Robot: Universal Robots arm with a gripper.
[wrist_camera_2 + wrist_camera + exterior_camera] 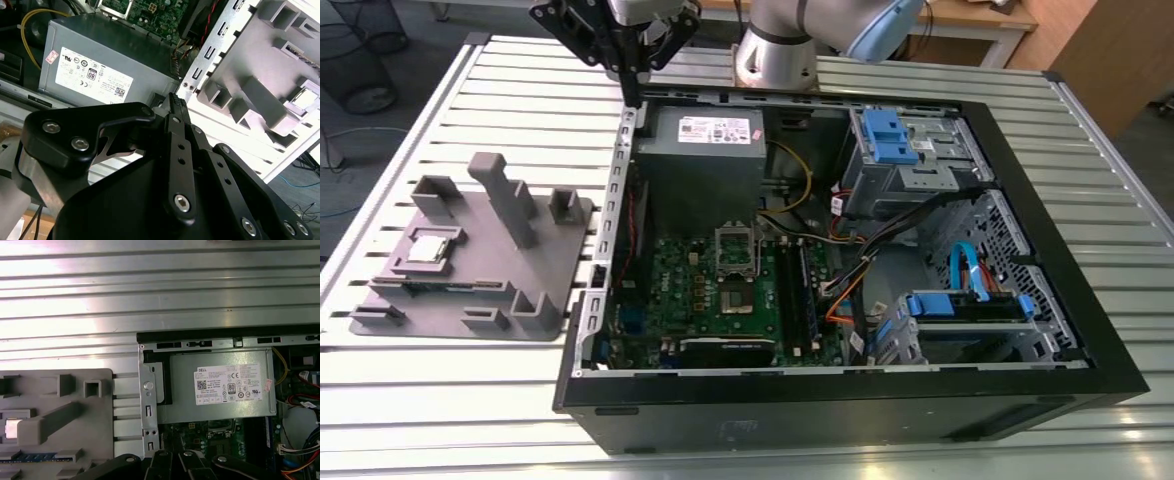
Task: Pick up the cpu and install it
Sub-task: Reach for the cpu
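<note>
In the exterior view, at left, the cpu (430,248) lies flat in the grey tray (547,265), shiny face up; it is square, without long axis. Upper left of centre, the gripper (630,88) hangs over the computer case (854,395) corner, fingers pressed together, empty

The grey power-supply box (220,385) sits in the open computer case (150,405) (label facing up); beside the case, on the slatted table (150,290), a tray (97,435) holds the cpu (12,428).
</note>
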